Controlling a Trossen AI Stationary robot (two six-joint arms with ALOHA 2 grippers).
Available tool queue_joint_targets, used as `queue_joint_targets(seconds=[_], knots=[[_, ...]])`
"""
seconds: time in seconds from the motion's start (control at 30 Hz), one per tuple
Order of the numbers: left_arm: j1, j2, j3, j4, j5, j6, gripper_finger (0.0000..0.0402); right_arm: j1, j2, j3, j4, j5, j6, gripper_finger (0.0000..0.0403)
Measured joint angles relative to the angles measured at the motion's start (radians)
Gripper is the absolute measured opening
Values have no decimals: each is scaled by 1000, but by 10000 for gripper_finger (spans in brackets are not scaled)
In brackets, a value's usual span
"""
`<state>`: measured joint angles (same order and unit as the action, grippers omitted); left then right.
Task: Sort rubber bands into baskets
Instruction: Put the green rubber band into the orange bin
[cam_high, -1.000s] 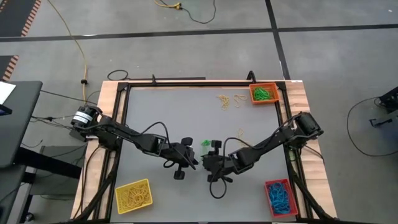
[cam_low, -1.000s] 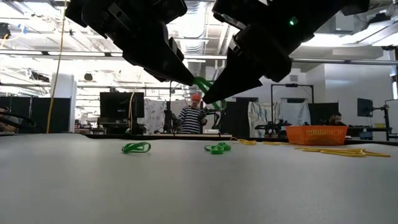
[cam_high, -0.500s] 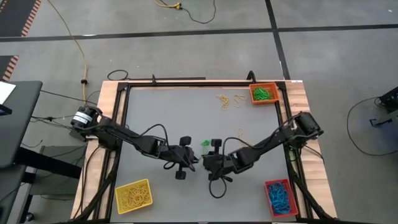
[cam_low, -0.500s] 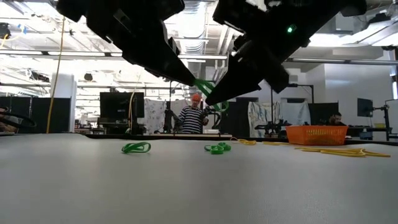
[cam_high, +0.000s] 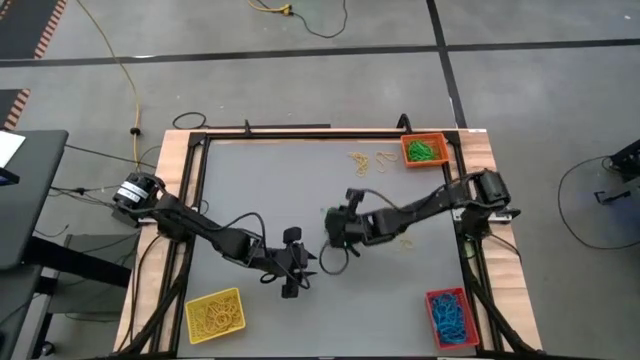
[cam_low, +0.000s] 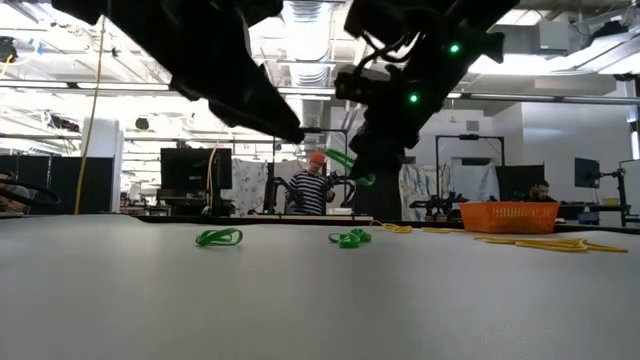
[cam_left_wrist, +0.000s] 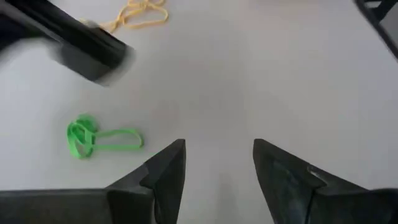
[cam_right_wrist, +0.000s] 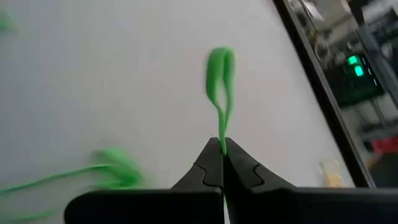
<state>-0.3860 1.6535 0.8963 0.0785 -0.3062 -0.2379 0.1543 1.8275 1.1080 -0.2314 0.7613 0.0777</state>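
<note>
The right tool (cam_right_wrist: 222, 149) is pinched tight on a green rubber band (cam_right_wrist: 219, 78), which stretches out past its tips as a narrow loop. In the high view this tool (cam_high: 333, 222) hangs over the middle of the grey worktop (cam_high: 250, 180); in the low view it holds the band well above the surface.

The left tool (cam_left_wrist: 216, 163) has its fingers spread with nothing between them, and it sits nearer and left of the right one (cam_high: 300, 268).

More green bands (cam_low: 219, 237) lie loose on the worktop below, another green cluster (cam_low: 350, 238) to their right. Loose yellow bands (cam_high: 368, 162) lie at the far side, just left of the orange basket (cam_high: 425, 150) in the far right corner, which holds green bands. The yellow basket (cam_high: 213, 313) sits at the near left with yellow bands, the red basket (cam_high: 450, 316) at the near right with blue ones.
</note>
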Motion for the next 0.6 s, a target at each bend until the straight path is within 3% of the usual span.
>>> queue_joint_targets(seconds=[0.2,0.6], knots=[[-35,54,-1,19,-48,-52,178,-161,-88,0,-107,-20,-46,18],[-64,101,-2,80,-122,-141,178,-577,-320,0,-309,-285,-199,18]])
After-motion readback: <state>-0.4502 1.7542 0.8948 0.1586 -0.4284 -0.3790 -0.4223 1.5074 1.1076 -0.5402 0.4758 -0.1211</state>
